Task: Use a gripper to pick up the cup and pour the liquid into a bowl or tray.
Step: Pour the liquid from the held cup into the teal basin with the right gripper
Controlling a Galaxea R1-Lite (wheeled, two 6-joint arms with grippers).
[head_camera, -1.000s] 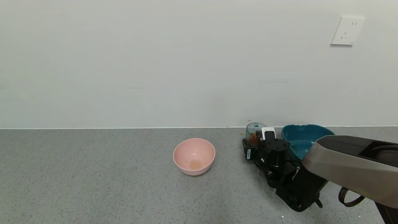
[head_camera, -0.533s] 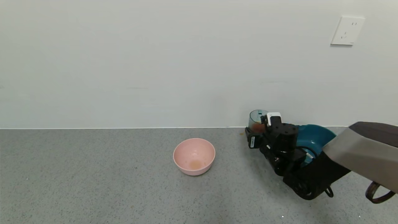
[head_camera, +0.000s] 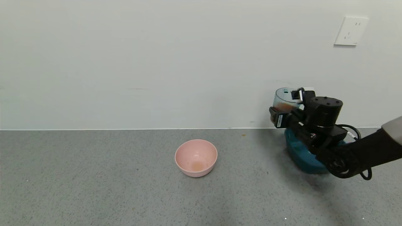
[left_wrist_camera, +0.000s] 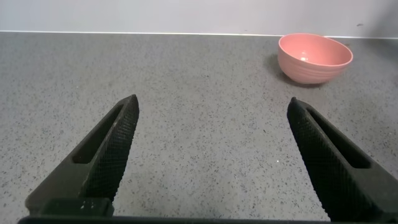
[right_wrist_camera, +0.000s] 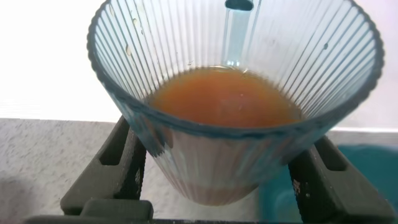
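Note:
My right gripper (head_camera: 284, 115) is shut on the ribbed blue-green cup (head_camera: 283, 99) and holds it upright, lifted above the near-left end of the dark teal basin (head_camera: 298, 153), close to the wall. In the right wrist view the cup (right_wrist_camera: 205, 155) sits between the two black fingers (right_wrist_camera: 118, 165), with orange-brown liquid (right_wrist_camera: 224, 99) filling its lower part. A corner of the basin (right_wrist_camera: 367, 180) shows below it. The arm hides most of the basin's inside. My left gripper (left_wrist_camera: 211, 134) is open and empty over bare counter.
A round pink bowl (head_camera: 196, 158) with a little orange residue stands on the grey speckled counter left of the basin; it also shows in the left wrist view (left_wrist_camera: 314, 57). A white wall with a socket (head_camera: 350, 30) runs behind the counter.
My right gripper has lifted the cup off the counter and carried it up and to the right, from beside the basin to above its left end. The pink bowl has not moved.

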